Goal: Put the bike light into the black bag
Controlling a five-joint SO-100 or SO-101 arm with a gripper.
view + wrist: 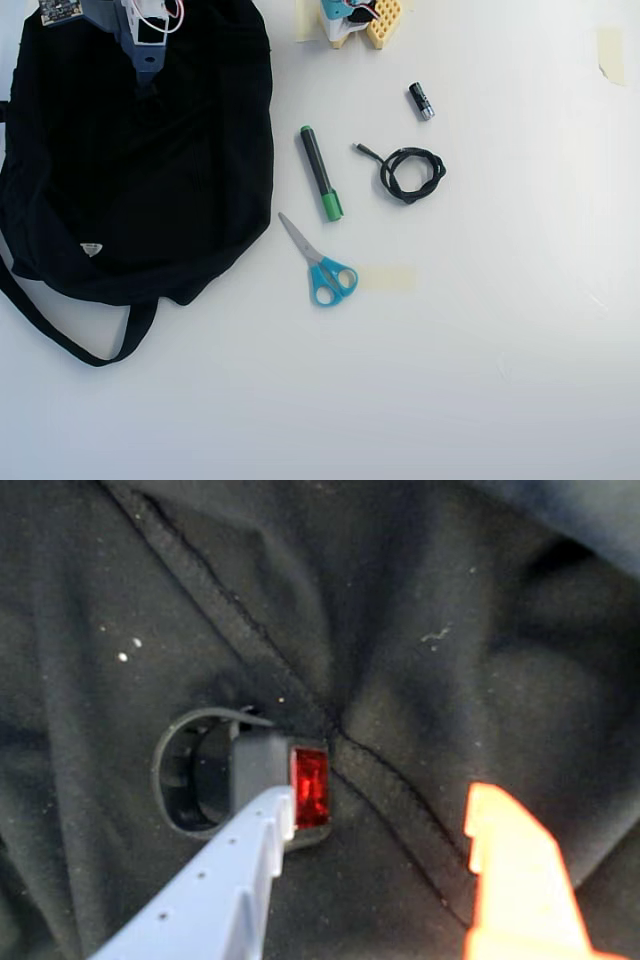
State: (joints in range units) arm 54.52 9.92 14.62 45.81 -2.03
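The bike light (290,785) lies on the folded fabric of the black bag (420,630) in the wrist view, its red lens facing right and its ring-shaped strap lying to the left of the block. We find the gripper (380,815) spread wide above it: the pale grey finger (250,850) overlaps the lower left edge of the light, while the orange finger (515,870) stands well apart to the right over bare fabric, so nothing is clamped between them. We cannot tell whether the grey finger touches the light or merely hangs over it. In the overhead view, we note the black bag (170,180) filling the upper left of the white table (480,380), its long strap looping out at the lower left and a small white tag near its lower edge. The arm (145,35) reaches over the bag's top edge; the light itself cannot be made out here. To the right of the bag lie a green marker (320,172), blue-handled scissors (320,262), a coiled black cable (408,172) and a small battery (421,101).
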